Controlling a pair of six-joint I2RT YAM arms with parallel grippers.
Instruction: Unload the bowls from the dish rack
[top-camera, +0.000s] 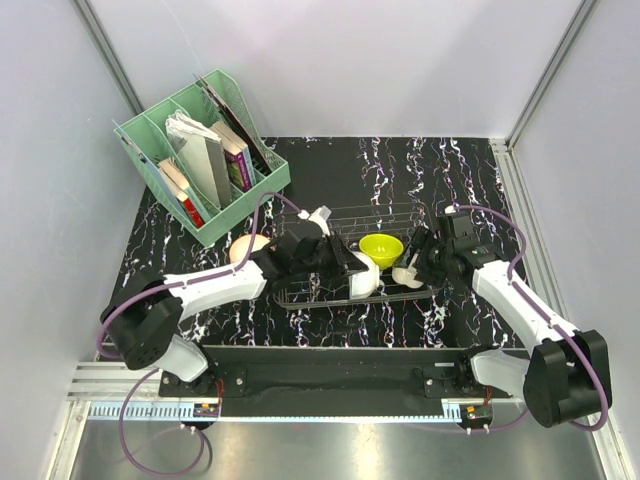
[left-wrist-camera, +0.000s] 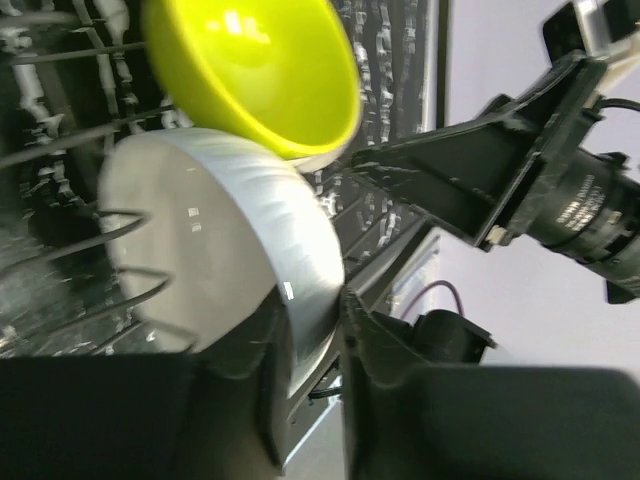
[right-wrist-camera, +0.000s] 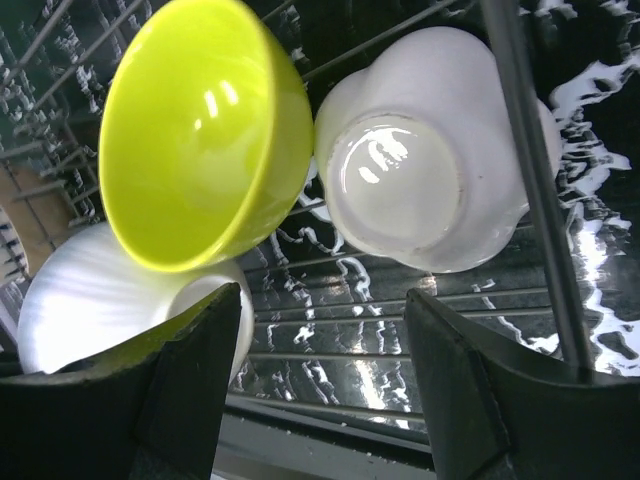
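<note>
The dark wire dish rack (top-camera: 392, 213) sits mid-table. In it a yellow-green bowl (top-camera: 381, 247) stands tilted, a white bowl (top-camera: 364, 278) leans at its left and a second white bowl (top-camera: 408, 275) lies at its right. My left gripper (top-camera: 350, 268) is shut on the rim of the left white bowl (left-wrist-camera: 220, 240), the wall pinched between its fingers (left-wrist-camera: 385, 360). My right gripper (right-wrist-camera: 325, 370) stands open over the rack wires, near the yellow-green bowl (right-wrist-camera: 200, 130) and the bottom-up white bowl (right-wrist-camera: 420, 190), holding nothing. A tan bowl (top-camera: 248, 247) rests on the table left of the rack.
A mint-green file organiser (top-camera: 200, 155) with books stands at the back left. The right arm (left-wrist-camera: 540, 190) reaches in close beside the rack. Grey walls close in the left, back and right sides.
</note>
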